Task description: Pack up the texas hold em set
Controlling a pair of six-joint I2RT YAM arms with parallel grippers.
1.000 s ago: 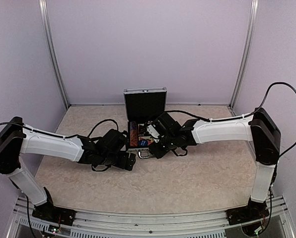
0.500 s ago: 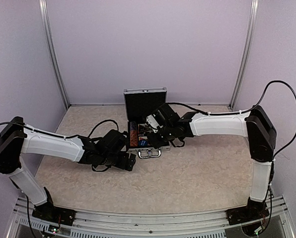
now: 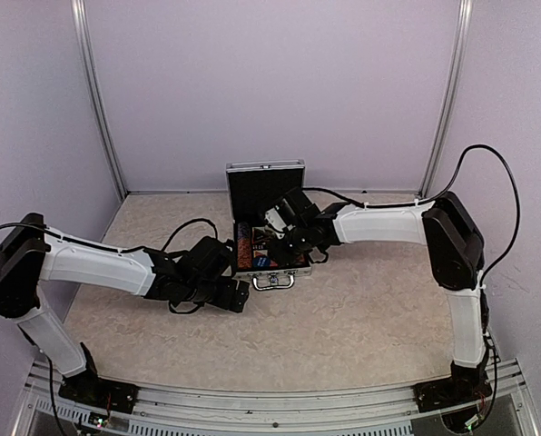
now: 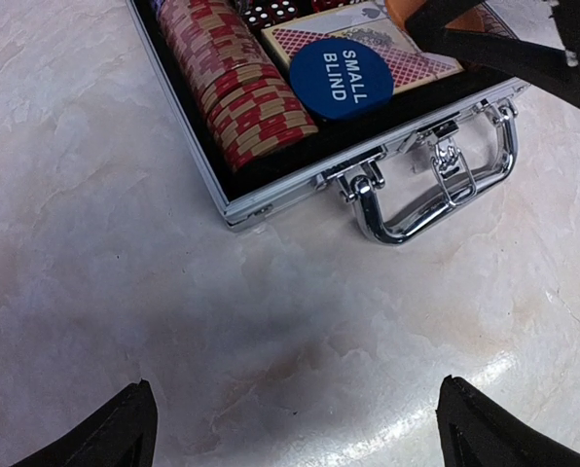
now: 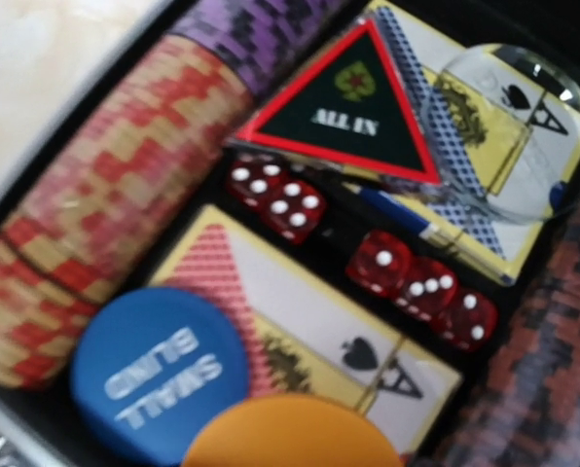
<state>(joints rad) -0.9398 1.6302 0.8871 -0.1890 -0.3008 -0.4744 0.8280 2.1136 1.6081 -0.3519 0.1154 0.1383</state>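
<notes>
Case (image 4: 271, 199), lid upright, is set near the back wall (image 3: 270, 91) on the marbled table (image 3: 361, 318); left gripper (image 4: 295, 438) is spread wide over open surface before its handle (image 4: 436, 190); orange button (image 5: 290, 433) is gripped by right gripper (image 3: 272, 238) above its contents

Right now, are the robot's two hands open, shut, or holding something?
Left gripper: open, holding nothing.
Right gripper: seems closed on a round orange button, over the open ribbed silver case.

From above, the right end effector (image 3: 281, 238) hides part of the open case (image 3: 266, 186), whose contents are too small to tell. Its wrist view is blurred; the bottom edge crops an orange disc (image 5: 292, 433), and any grip on it cannot be told.
</notes>
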